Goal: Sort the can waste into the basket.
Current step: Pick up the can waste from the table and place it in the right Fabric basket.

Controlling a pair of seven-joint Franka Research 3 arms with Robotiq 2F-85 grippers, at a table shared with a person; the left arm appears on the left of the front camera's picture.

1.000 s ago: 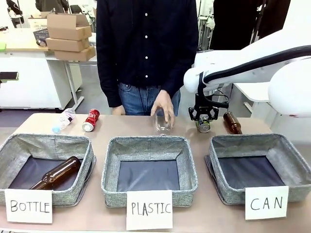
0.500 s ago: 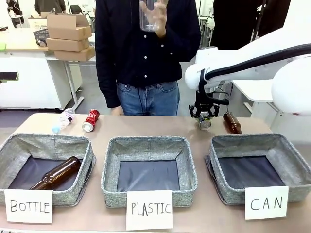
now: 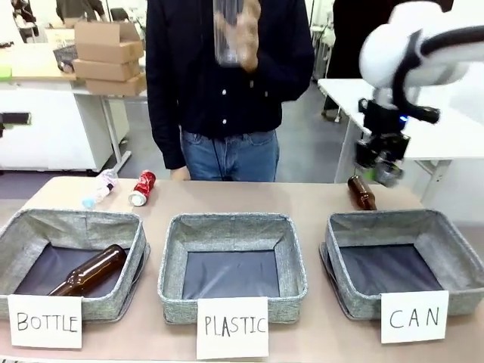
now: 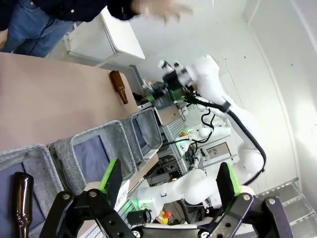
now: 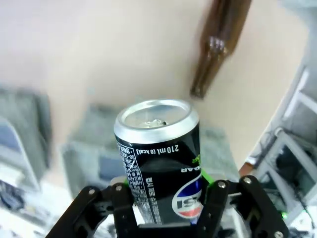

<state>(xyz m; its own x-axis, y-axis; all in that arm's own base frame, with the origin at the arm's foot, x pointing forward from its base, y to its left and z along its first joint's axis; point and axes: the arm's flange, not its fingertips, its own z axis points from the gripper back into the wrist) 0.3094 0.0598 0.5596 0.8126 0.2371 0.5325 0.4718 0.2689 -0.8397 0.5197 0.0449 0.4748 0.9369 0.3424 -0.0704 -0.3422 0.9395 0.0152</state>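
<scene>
My right gripper point(image 3: 383, 162) hangs in the air above the far rim of the CAN basket point(image 3: 340, 261), shut on the black can point(image 3: 390, 173). In the right wrist view the black can point(image 5: 159, 157) stands upright between the fingers of the right gripper point(image 5: 166, 198), silver top toward the camera. The red can point(image 3: 141, 187) lies on the table at the far left. My left gripper point(image 4: 169, 176) is open with nothing between its green pads; far off in that view is the right gripper point(image 4: 166, 92).
A brown bottle point(image 3: 361, 192) lies just behind the CAN basket. The BOTTLE bin point(image 3: 23, 227) holds another brown bottle point(image 3: 87, 271); the PLASTIC bin point(image 3: 291, 257) sits in the middle. A crushed clear bottle point(image 3: 99, 187) lies by the red can. The person holds a clear bottle point(image 3: 227, 30) up high.
My right arm has lifted the black can off the table and swung it up and to the right. The person has raised the clear bottle from the table to chest height.
</scene>
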